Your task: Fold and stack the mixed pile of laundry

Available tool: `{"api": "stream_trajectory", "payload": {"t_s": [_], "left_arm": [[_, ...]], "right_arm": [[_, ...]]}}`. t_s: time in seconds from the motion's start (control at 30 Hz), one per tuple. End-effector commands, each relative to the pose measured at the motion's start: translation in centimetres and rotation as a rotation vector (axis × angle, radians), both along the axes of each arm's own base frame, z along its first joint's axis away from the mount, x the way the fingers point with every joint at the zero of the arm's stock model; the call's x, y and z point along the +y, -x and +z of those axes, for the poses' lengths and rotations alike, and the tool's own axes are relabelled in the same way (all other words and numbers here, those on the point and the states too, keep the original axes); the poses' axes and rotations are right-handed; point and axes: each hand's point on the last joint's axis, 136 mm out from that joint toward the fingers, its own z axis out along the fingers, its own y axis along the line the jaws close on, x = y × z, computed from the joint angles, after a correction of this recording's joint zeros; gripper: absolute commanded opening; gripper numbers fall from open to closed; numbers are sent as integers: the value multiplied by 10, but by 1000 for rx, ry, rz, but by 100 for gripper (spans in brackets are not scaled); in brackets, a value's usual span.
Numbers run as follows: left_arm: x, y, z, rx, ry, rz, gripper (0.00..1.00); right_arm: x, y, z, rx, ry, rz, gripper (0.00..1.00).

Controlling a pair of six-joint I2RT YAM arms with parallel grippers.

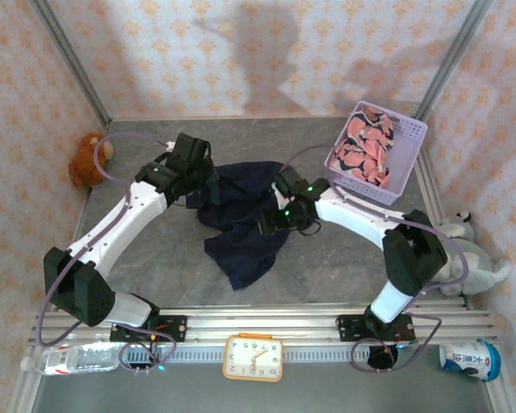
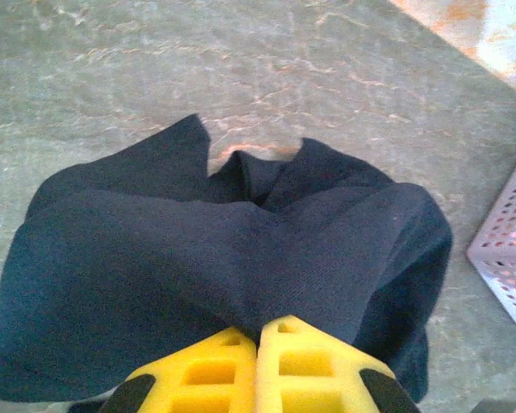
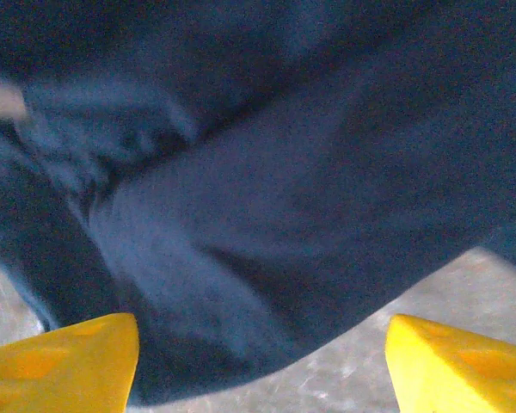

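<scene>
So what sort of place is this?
Probably a staged home-laundry test cell: pale patterned wallpaper walls, lavender perforated plastic basket holding a pink printed garment, brown plush toy.

Large garment (image 1: pixel 245 225) left of basket (image 1: pixel 410 138)

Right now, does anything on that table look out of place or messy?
The navy garment hangs crumpled and bunched from my left gripper, not flat. The pink printed garment sits heaped unfolded in the lavender basket. Nothing looks spilled or damaged.

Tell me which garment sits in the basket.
The pink printed garment, bunched inside the lavender basket. The navy garment is held up by my left gripper instead.
</scene>
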Motion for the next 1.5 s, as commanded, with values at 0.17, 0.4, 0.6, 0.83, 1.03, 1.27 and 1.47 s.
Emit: {"api": "stream_trajectory", "payload": {"t_s": [0.17, 0.4, 0.6, 0.83, 1.03, 1.27, 1.47], "left_arm": [[29, 8, -18, 27, -22, 125, 0], [42, 14, -32, 53, -31, 176, 0], [59, 19, -28, 43, -47, 214, 0], [71, 9, 13, -48, 23, 218, 0], [73, -16, 104, -219, 109, 159, 0], [92, -17, 251, -503, 129, 133, 0], [113, -2, 232, -503, 74, 198, 0]], "right_arm": [[45, 43, -18, 30, 55, 240, 74], [40, 58, -40, 46, 194, 310, 32], [-2, 36, -22, -44, 271, 187, 0], [-63, -28, 61, -188, 104, -136, 0], [-77, -91, 175, -357, -133, -254, 0], [-106, -117, 327, -676, -247, -298, 0], [-114, -107, 314, -674, -251, -304, 0]]}}
